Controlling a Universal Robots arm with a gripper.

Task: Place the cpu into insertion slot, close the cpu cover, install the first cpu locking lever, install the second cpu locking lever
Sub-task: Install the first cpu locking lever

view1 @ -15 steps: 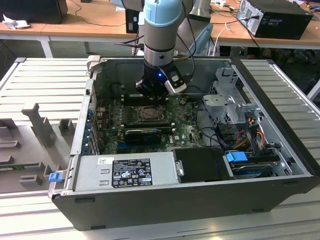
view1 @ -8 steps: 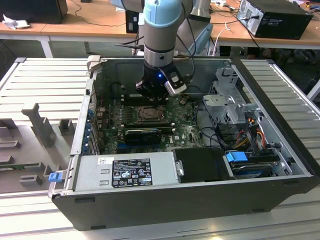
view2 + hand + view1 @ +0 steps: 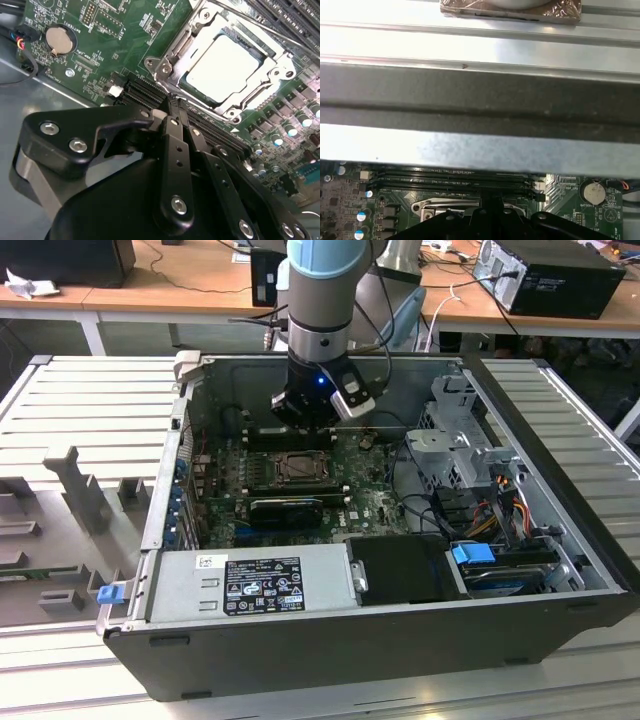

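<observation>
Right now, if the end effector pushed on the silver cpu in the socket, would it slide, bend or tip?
The cpu would probably stay put: in the second wrist view it lies flat inside the insertion slot, with the metal cpu cover framing its edges. Its smooth, bright metal top looks stiff, so bending seems unlikely, though possibly slippery. Being thin and flat, it should not tip.

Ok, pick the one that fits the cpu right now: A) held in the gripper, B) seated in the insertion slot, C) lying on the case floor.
B: in the second wrist view the cpu lies flat inside the insertion slot, apart from the gripper.
</observation>
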